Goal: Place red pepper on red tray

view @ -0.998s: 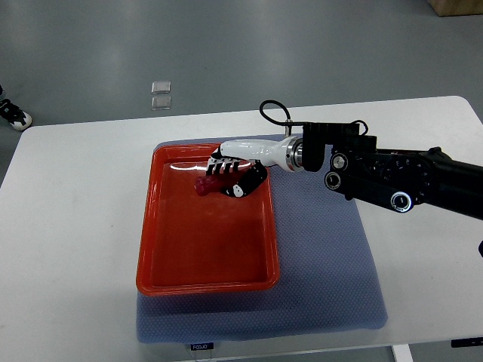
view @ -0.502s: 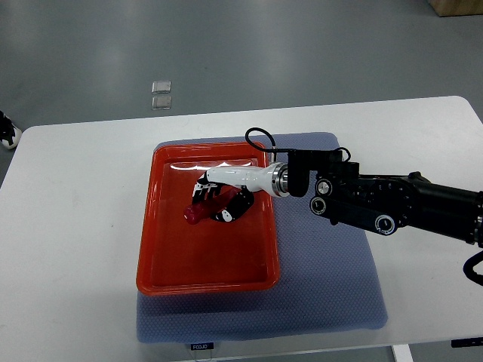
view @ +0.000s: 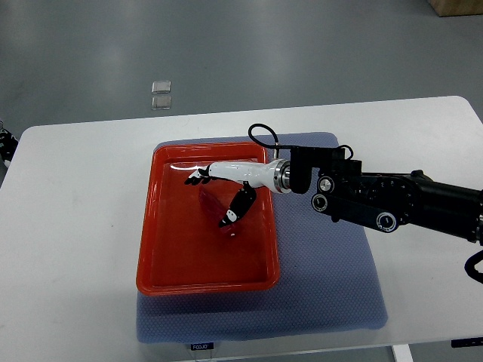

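Right hand reaches in from the right over the red tray, fingers spread apart, thumb pointing down toward the tray floor, nothing pinched between them as far as this steep view lets me tell. Red pepper lies on the tray floor right under the palm, between the splayed fingers and the thumb tip; it looks like a dark red shape against the red plastic, so its outline is hard to separate and I cannot say for sure whether the thumb tip touches it or hangs just beside it. The tray sits on a blue mat that spreads out below and behind the wrist, mat on the white counter. The pepper sits in the upper-middle part of the tray, well inside the rim on every side. Progress judgement: placing looks essentially done, pepper down inside the tray and the grasp opened. What is left is only pulling the hand up and away to the right without dragging the pepper; the thumb being so near is the one thing that could nudge it. Left arm does not show.
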Action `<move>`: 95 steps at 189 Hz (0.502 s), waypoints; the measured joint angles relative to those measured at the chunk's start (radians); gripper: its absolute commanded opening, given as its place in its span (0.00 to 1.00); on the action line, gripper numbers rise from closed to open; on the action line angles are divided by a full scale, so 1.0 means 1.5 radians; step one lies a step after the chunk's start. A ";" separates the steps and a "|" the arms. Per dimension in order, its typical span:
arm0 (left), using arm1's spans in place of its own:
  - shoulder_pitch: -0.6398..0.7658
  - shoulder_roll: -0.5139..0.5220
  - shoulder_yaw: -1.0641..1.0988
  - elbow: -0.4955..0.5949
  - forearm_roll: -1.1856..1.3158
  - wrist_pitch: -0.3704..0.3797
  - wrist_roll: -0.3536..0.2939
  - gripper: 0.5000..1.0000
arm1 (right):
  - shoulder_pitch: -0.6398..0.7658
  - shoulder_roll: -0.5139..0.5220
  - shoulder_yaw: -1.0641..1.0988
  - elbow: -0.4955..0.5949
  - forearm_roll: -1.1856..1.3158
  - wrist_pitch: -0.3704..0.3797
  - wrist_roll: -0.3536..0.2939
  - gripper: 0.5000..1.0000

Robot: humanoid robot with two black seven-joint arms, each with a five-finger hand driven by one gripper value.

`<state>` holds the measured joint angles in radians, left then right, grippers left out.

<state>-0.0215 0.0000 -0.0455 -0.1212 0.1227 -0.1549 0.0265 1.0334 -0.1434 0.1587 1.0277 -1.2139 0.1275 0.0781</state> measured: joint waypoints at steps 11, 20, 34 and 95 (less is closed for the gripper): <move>0.000 0.000 0.000 0.000 0.000 0.000 0.000 1.00 | 0.001 -0.001 0.008 -0.001 0.000 0.000 0.000 0.83; 0.000 0.000 0.000 0.000 0.000 0.000 0.000 1.00 | 0.002 -0.002 0.022 -0.002 0.001 0.003 0.000 0.83; 0.000 0.000 0.000 0.000 0.000 0.000 0.000 1.00 | 0.002 -0.005 0.044 -0.003 0.009 0.005 -0.002 0.83; 0.000 0.000 0.000 0.000 0.000 0.000 0.000 1.00 | -0.053 -0.044 0.241 -0.024 0.207 0.007 0.000 0.83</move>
<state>-0.0217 0.0000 -0.0454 -0.1212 0.1227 -0.1549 0.0263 0.9539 -0.2091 0.5205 0.9915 -0.9038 0.1373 0.0787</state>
